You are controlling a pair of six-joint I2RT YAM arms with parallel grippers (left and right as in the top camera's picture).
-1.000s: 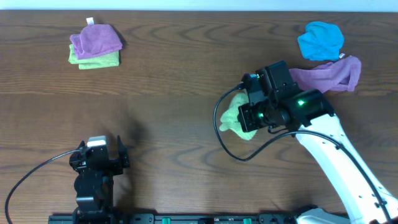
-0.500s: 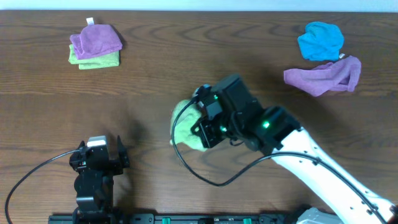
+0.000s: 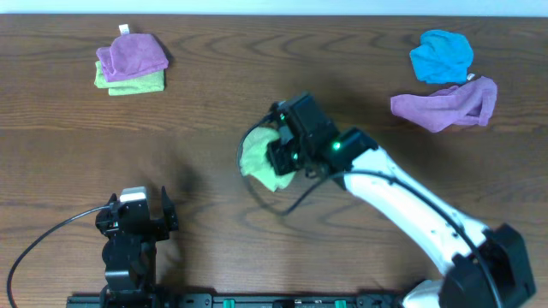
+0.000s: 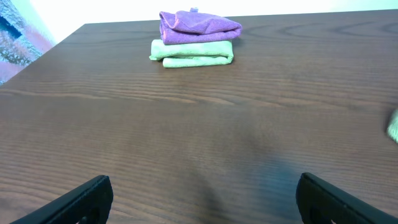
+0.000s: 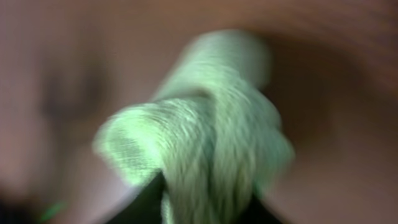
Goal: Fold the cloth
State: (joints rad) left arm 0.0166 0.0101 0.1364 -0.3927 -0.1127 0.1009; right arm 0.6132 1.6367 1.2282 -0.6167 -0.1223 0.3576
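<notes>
The lime-green cloth (image 3: 259,159) is bunched up and hangs from my right gripper (image 3: 278,152) near the table's middle. In the right wrist view the cloth (image 5: 205,137) fills the middle of the frame, blurred, pinched between the jaws at the bottom. A sliver of it shows at the right edge of the left wrist view (image 4: 393,124). My left gripper (image 3: 137,224) is open and empty at the front left, its fingers (image 4: 81,199) wide apart over bare wood.
A folded purple cloth on a folded green one (image 3: 130,64) lies at the back left, also in the left wrist view (image 4: 194,38). A bright blue cloth (image 3: 441,56) and a crumpled purple cloth (image 3: 447,104) lie at the back right.
My right gripper carried the green cloth from the right side leftward to the table's middle, then slightly down and back. The left arm has not moved.
</notes>
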